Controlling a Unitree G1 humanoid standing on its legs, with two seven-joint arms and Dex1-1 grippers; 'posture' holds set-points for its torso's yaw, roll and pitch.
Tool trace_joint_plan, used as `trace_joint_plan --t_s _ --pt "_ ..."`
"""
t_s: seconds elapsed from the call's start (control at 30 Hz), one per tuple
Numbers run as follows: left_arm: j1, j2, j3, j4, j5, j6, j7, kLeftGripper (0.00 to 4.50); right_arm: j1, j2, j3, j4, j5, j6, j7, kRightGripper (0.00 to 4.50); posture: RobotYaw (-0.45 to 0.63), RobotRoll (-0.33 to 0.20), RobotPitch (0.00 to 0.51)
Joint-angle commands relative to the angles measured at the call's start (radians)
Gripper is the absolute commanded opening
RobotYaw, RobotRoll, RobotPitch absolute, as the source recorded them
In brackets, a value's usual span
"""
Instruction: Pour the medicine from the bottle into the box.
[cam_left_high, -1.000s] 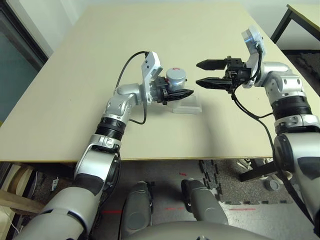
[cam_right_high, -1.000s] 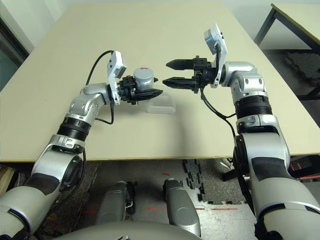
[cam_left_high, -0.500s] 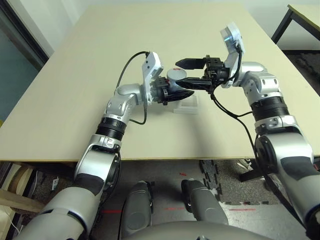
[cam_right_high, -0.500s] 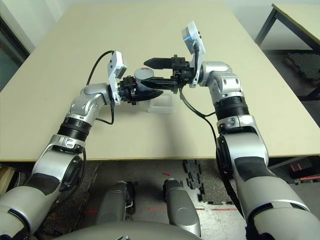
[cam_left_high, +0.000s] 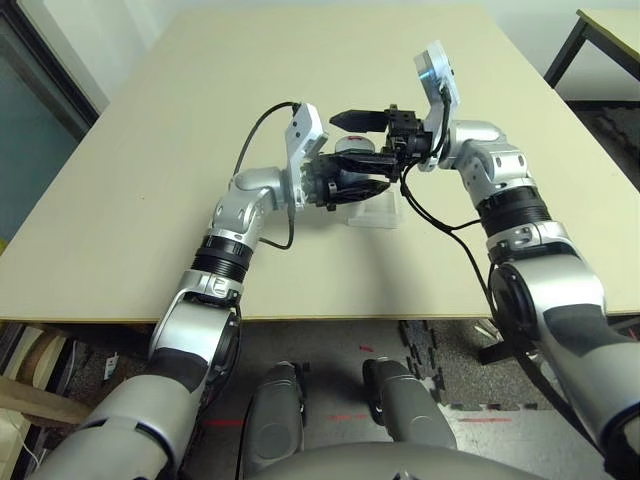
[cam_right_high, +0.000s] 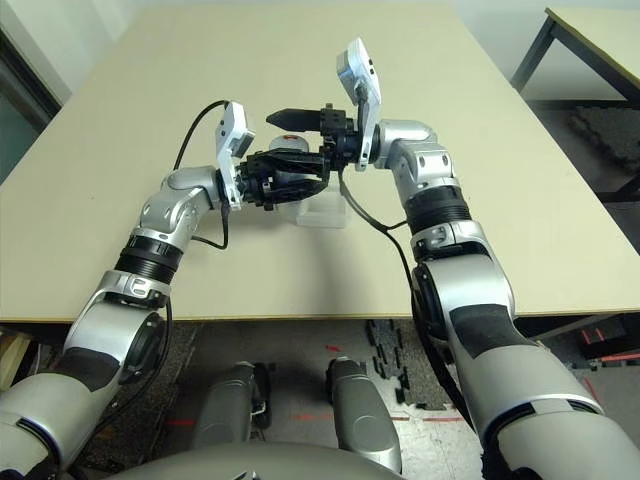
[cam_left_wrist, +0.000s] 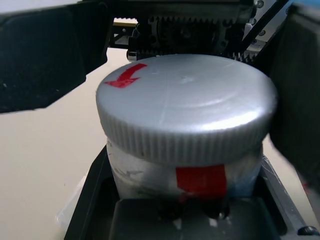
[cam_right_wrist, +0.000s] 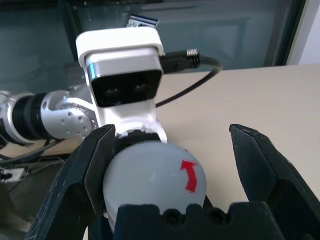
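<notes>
Head view: left gripper (cam_left_high: 350, 187) clamped on the bottle (cam_left_high: 349, 150), upright at upper centre above the box (cam_left_high: 375, 212); right gripper (cam_left_high: 352, 139) spread around its cap | Left wrist view: cap (cam_left_wrist: 186, 107) mid-frame | Right wrist view: fingers (cam_right_wrist: 92, 165) apart, flanking cap

1. The bottle (cam_left_wrist: 186, 150) has a silver-grey ribbed cap (cam_left_wrist: 187, 110) with a red arrow mark on top, and a pale label with a red stripe below the cap
2. The left tool (cam_left_high: 355, 186) and the right tool (cam_left_high: 352, 135) have black fingers
3. The box (cam_left_high: 375, 211) is clear plastic
4. The table (cam_left_high: 200, 90) is plain pale beige
5. Both forearms are silver with black bands, each carrying a white camera housing at the wrist
</notes>
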Motion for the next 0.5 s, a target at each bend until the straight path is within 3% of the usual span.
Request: trace_joint_plan --t_s 0.03,0.5 --pt "0.013 0.001 -0.010 -0.020 0.004 0.007 -0.008 2.65 -0.014 -0.003 0.006 0.037 -0.024 -0.026 -0.016 4.50 -0.18 0.000 0.110" --pt "0.011 -0.004 -0.013 -0.017 0.002 0.008 -0.005 2.65 0.012 -0.110 -0.019 0.047 -0.033 -0.027 0.002 4.50 -0.19 0.000 0.110"
